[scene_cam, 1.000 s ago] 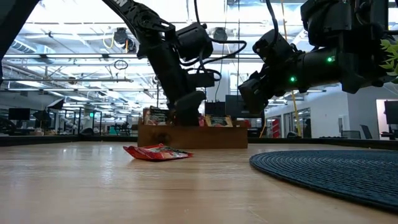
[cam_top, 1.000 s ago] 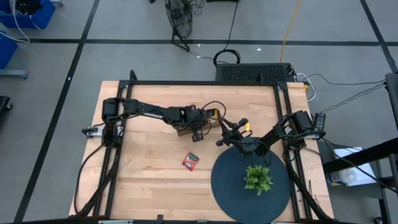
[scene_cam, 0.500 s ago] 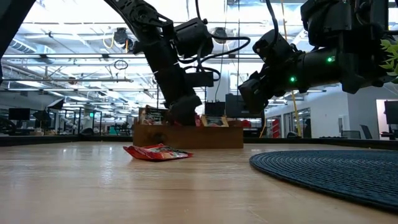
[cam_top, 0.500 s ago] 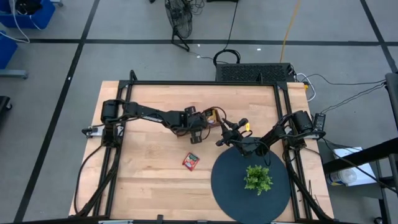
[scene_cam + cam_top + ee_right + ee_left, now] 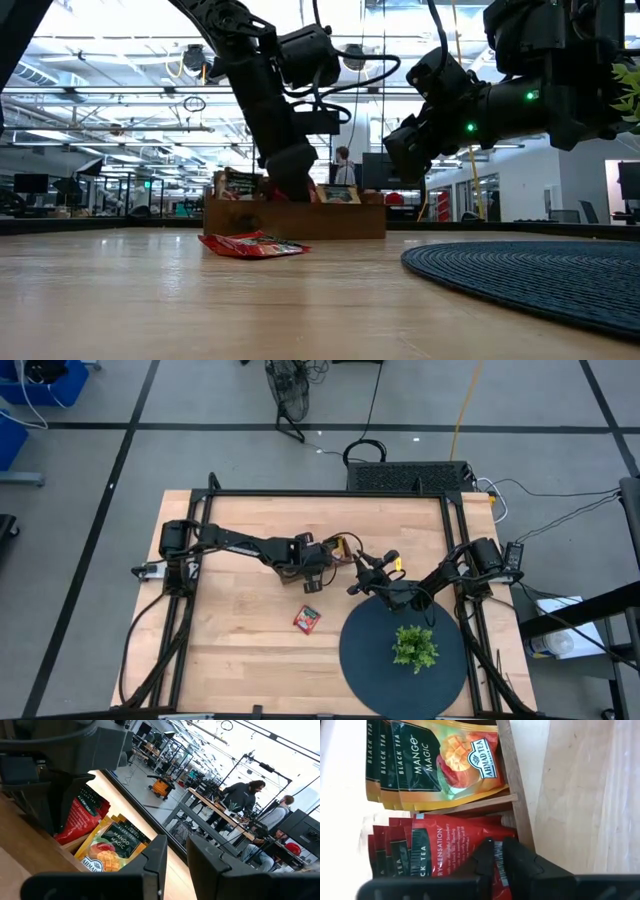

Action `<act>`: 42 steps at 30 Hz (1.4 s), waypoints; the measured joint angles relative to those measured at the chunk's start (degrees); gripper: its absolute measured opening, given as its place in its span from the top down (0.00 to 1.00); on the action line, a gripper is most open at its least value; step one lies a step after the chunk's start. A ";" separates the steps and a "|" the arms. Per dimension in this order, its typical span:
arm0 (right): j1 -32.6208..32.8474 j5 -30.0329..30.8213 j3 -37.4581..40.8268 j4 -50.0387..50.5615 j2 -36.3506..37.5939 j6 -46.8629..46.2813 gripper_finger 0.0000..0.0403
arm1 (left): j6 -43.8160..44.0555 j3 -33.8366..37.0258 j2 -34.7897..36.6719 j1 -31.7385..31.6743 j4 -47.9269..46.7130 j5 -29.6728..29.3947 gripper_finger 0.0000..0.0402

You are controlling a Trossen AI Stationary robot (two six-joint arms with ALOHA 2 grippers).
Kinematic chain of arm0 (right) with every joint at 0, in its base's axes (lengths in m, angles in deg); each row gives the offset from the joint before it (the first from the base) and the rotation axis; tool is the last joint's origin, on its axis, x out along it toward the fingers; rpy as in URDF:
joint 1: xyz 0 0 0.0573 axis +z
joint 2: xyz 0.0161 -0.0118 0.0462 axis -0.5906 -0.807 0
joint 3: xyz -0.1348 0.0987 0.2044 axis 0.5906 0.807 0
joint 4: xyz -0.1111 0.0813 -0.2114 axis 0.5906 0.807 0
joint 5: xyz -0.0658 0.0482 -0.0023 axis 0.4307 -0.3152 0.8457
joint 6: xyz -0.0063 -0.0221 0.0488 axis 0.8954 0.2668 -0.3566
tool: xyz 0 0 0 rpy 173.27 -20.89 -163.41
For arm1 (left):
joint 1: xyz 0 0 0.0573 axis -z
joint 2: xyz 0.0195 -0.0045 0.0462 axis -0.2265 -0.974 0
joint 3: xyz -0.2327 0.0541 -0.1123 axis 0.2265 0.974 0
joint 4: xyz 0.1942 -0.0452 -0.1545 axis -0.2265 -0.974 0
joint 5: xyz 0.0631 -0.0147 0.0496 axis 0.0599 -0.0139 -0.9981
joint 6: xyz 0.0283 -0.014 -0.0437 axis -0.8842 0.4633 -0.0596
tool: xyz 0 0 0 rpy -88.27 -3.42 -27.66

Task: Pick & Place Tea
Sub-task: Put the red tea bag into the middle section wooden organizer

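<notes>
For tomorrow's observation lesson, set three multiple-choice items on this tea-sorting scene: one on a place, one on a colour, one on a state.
1. Where is the left gripper?
A. over the round mat
B. at the wooden tray
C. off the table

2. What colour is the loose sachet on the table?
A. red
B. blue
C. white

3. How does the small plant stand?
A. in the tray
B. held by the right gripper
C. on the dark round mat

Key: B, its fingers reach among the tray's red sachets; A, red in the high and low views; C, it sits on the mat.

Wooden tray mid-table; loose sachet near of it; round mat right, plant on it.
</notes>
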 joint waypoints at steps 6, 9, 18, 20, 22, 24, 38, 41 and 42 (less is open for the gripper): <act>0.00 0.00 0.00 0.01 0.00 0.00 0.85 | 0.04 -0.15 1.58 0.89 -0.52 -0.14 0.77; 0.00 0.00 0.00 0.02 0.00 0.00 0.85 | -0.02 -0.20 3.52 1.80 -1.70 -0.36 0.71; 0.00 -0.03 -0.02 0.02 -0.02 -0.09 0.85 | 6.03 -0.26 11.28 6.33 -6.37 1.50 0.63; 0.00 -0.02 -0.02 0.00 -0.02 -0.07 0.85 | 12.00 -0.32 12.18 6.86 -9.04 6.88 0.63; 0.02 -0.02 -0.02 0.02 -0.02 0.09 0.85 | 18.89 0.14 12.24 7.02 -10.39 13.61 0.65; 0.02 -0.07 -0.02 -0.02 -0.02 0.09 0.85 | 23.61 1.57 12.17 7.80 -9.91 19.29 0.66; 0.04 -0.24 -0.02 -0.02 -0.02 0.19 0.85 | 45.91 19.18 12.11 11.13 10.36 25.93 0.67; 0.04 -0.24 -0.02 -0.26 -0.02 0.20 0.85 | 48.08 21.18 12.11 10.43 11.86 26.19 0.67; 0.04 -0.24 -0.02 -0.41 -0.02 0.20 0.85 | 48.48 21.57 12.11 10.23 11.59 26.13 0.67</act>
